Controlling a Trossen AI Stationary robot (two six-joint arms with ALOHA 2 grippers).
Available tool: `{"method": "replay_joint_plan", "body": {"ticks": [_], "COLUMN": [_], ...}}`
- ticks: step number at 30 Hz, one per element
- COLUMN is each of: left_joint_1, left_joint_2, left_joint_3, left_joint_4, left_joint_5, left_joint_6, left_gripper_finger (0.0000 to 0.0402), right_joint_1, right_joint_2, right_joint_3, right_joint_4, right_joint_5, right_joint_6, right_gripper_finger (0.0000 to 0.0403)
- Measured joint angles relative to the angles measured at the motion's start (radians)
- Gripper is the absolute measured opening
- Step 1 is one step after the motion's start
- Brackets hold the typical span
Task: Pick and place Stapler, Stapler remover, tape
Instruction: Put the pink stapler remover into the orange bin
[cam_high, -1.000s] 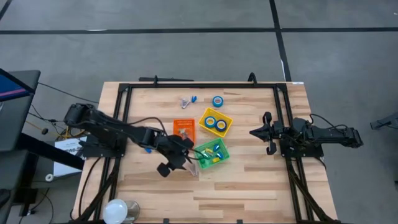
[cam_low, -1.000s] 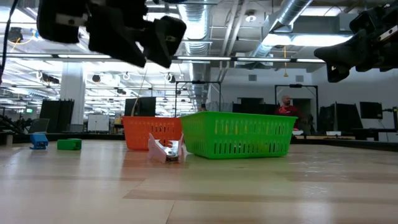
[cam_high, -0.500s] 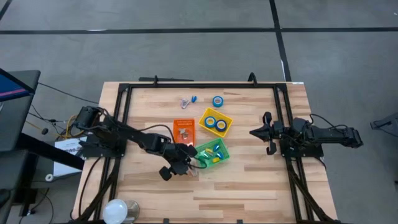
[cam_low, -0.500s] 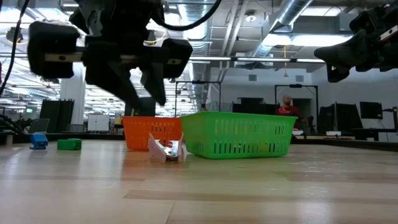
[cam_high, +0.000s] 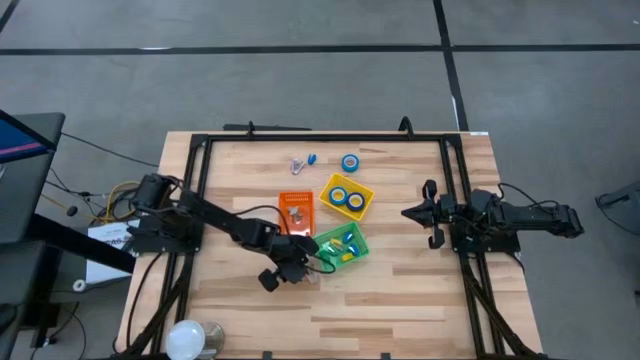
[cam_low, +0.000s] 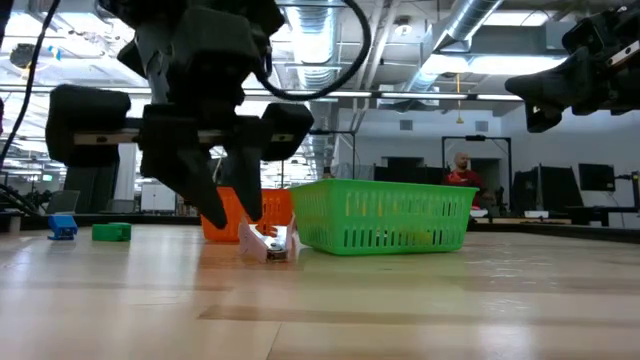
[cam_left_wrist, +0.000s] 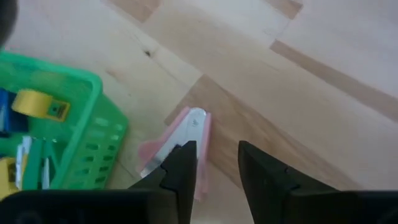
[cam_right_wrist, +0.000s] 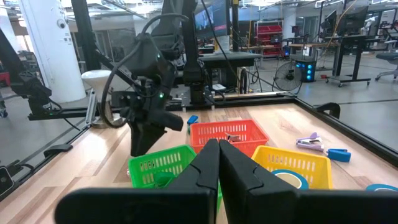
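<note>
A pink and clear stapler (cam_left_wrist: 184, 135) lies flat on the wood beside the green bin (cam_left_wrist: 68, 134); the low view shows the stapler (cam_low: 268, 243) in front of the orange bin. My left gripper (cam_left_wrist: 217, 149) slants down just above it, open, one finger (cam_left_wrist: 185, 163) over the stapler's body and the other over bare wood. From above, my left gripper (cam_high: 303, 266) is at the green bin's near left corner. A tape roll (cam_high: 350, 162) and small staple removers (cam_high: 299, 165) lie at the far side. My right gripper (cam_high: 425, 212) waits shut at the right. My left gripper comes from above, slanting down. One finger (cam_low: 250, 205) overlaps the stapler's side (cam_left_wrist: 198, 127) in the wrist view. I cannot tell whether it touches the stapler, which lies flat on the table.
The orange bin (cam_high: 296, 209) stands just beyond the green bin (cam_high: 340, 243), which holds yellow and blue items. The yellow bin (cam_high: 346, 197) holds two blue tape rolls. A black frame (cam_high: 196, 200) runs round the table. Bare wood stretches along the near side.
My left gripper has come down toward the stapler, from well above the bins to just over the table, moving a little toward the near edge and tipping further down. The stapler has stayed where it was.
</note>
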Motion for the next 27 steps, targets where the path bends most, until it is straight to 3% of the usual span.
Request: {"method": "replay_joint_plan", "body": {"ticks": [27], "left_joint_1": [0.003], "left_joint_2": [0.012], "left_joint_3": [0.0], "left_joint_4": [0.014], "left_joint_5": [-0.007], "left_joint_6": [0.0], "left_gripper_finger": [0.0005], "right_joint_1": [0.0], "right_joint_2": [0.0], "right_joint_3": [0.0], "right_joint_4": [0.0], "right_joint_5": [0.0], "right_joint_6": [0.0], "right_gripper_finger": [0.0001]}}
